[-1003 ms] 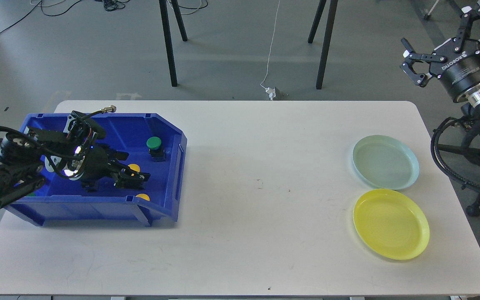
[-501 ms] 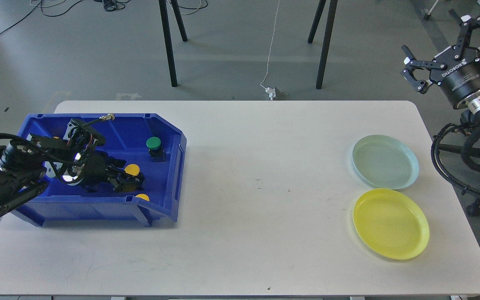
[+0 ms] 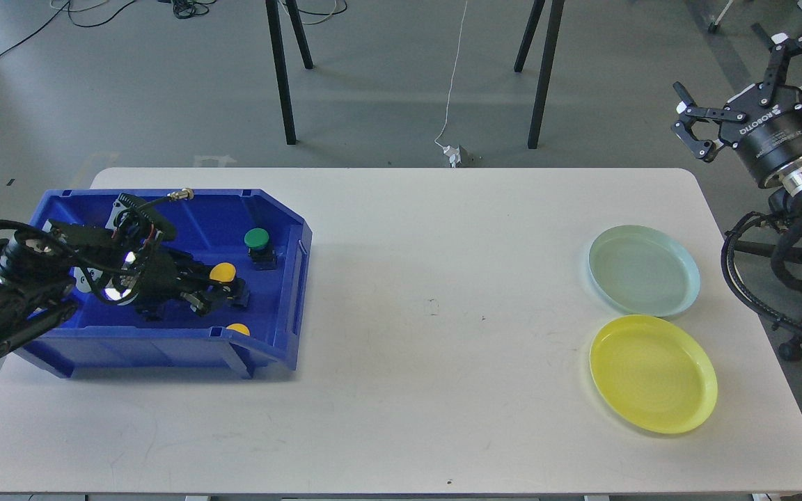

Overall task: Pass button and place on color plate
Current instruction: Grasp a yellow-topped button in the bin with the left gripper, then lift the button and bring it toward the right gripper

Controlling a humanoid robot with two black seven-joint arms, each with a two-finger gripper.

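Note:
My left gripper [image 3: 223,289] is inside the blue bin [image 3: 301,292] at the table's left. It is shut on the black body of a yellow button [image 3: 222,271] and holds it a little above the bin floor. A green button [image 3: 257,239] stands further back in the bin. Another yellow button [image 3: 238,328] lies by the bin's front wall. A pale green plate [image 3: 643,270] and a yellow plate [image 3: 653,373] lie at the table's right, both empty. My right gripper [image 3: 729,69] is open and empty, raised beyond the table's far right corner.
The white table [image 3: 436,348] is bare between the bin and the plates. Black chair or stand legs [image 3: 281,76] and a white cable [image 3: 451,104] are on the floor behind the table. A cable loop [image 3: 756,278] hangs from my right arm, beyond the table's right edge.
My left gripper has closed on the yellow button, which has risen slightly in the bin. My right gripper has shifted only a little, down and to the right.

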